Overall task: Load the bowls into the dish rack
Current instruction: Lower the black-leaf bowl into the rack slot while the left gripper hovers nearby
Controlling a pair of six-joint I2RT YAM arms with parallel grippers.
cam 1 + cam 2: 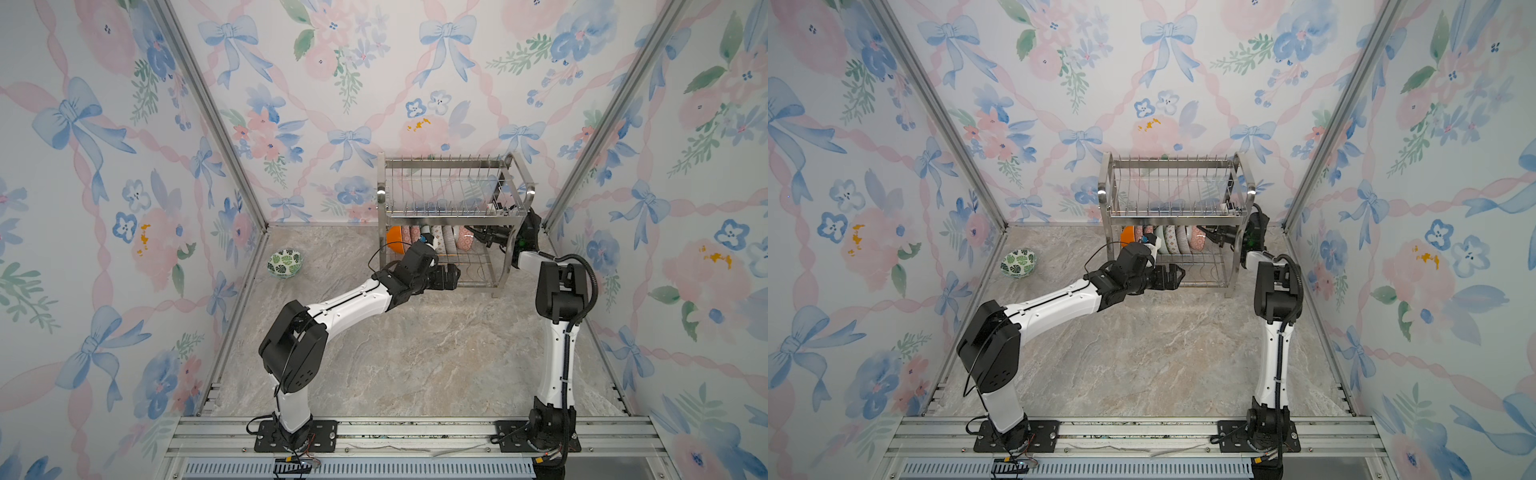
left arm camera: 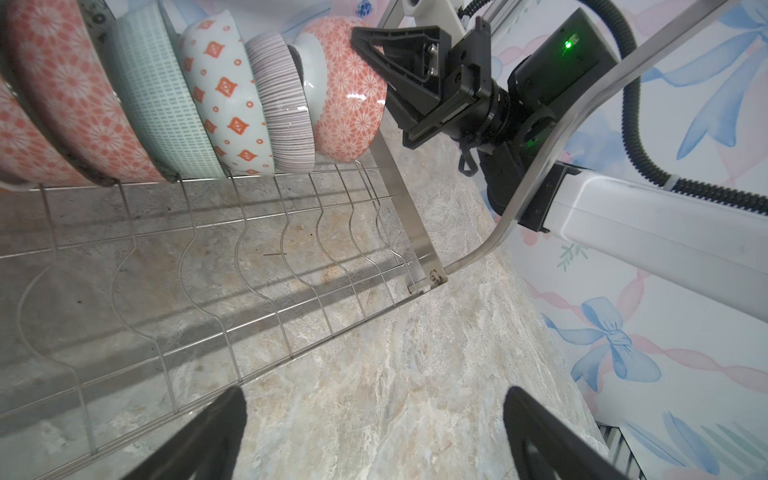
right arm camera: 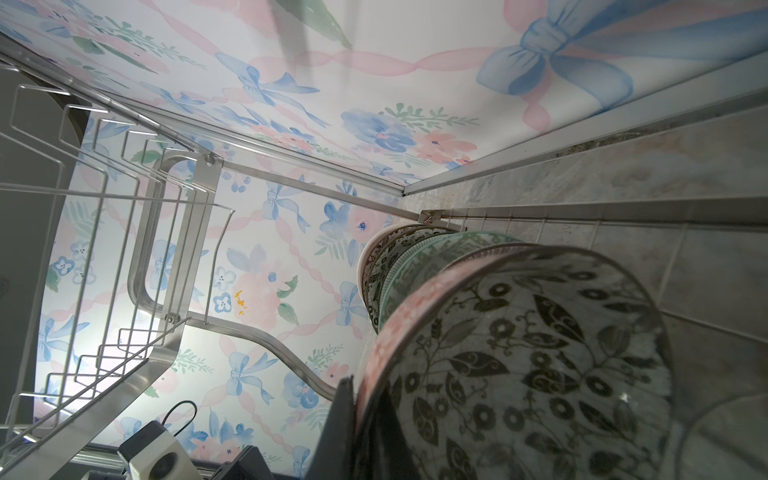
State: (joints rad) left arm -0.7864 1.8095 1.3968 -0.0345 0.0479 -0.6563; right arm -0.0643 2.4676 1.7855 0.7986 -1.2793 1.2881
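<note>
Left wrist view: left gripper (image 2: 374,392) splayed wide with nothing between its fingers, hanging over the marbled table (image 2: 415,374) just in front of the dish rack (image 2: 417,232). A row of bowls (image 2: 224,95) stands on edge, packed tight, at the back of the lower tier. Right gripper (image 2: 368,48) is clenched at the end bowl (image 2: 353,108), which is coral-patterned outside. The right wrist view shows one finger (image 3: 344,419) against the outside of its rim, so it looks pinched there. One bowl is not yet racked: the green-leaf bowl (image 1: 284,264) sits upright on the table near the left wall, well apart from the rack.

Handling, my read: glazed ceramic, so rigid, slick, and likely to chip on steel wire. Take the rim with one pad inside and one outside. Lower it gently between the prongs.

Room: the wall crowds the loose bowl's far side, so approach from the open table side. The upper tier (image 1: 449,187) holds nothing I can see. The lower tier is tight under it and beside the curved leg (image 1: 505,270).
</note>
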